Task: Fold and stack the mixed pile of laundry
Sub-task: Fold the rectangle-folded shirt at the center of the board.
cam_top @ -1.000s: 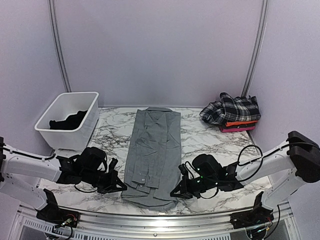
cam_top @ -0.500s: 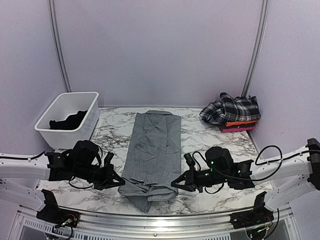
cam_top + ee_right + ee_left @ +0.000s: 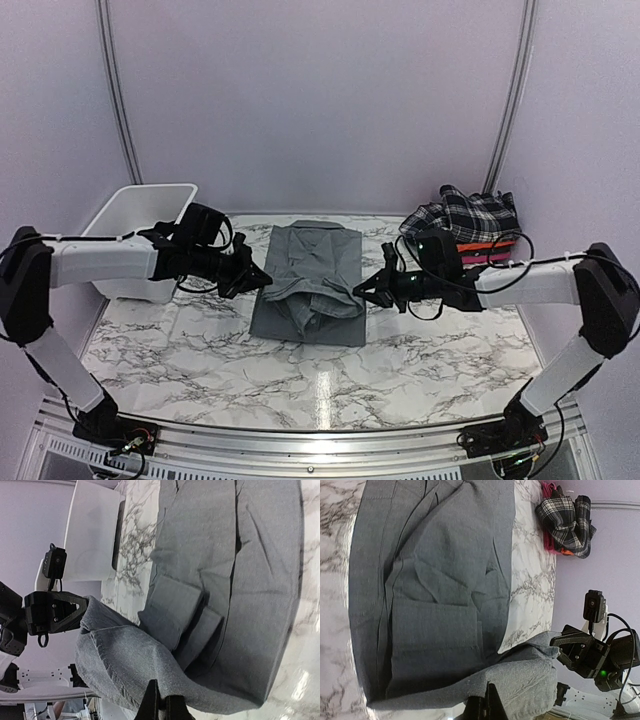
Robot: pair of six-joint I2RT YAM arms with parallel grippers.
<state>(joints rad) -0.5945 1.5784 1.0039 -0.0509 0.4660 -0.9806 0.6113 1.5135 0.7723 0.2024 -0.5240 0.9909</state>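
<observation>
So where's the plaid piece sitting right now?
In the top view, the black-and-white plaid piece lies at the far right corner of the table, on top of an orange piece, right of the grey garment.

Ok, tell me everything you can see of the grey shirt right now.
The grey shirt is soft, woven-looking cloth, creased, with its sleeves folded inward into a narrow panel lying lengthwise on the marble table. Its near hem is raised and doubled toward the far end, one corner pinched in the shut left gripper, the other in the shut right gripper. Nothing else touches it.
</observation>
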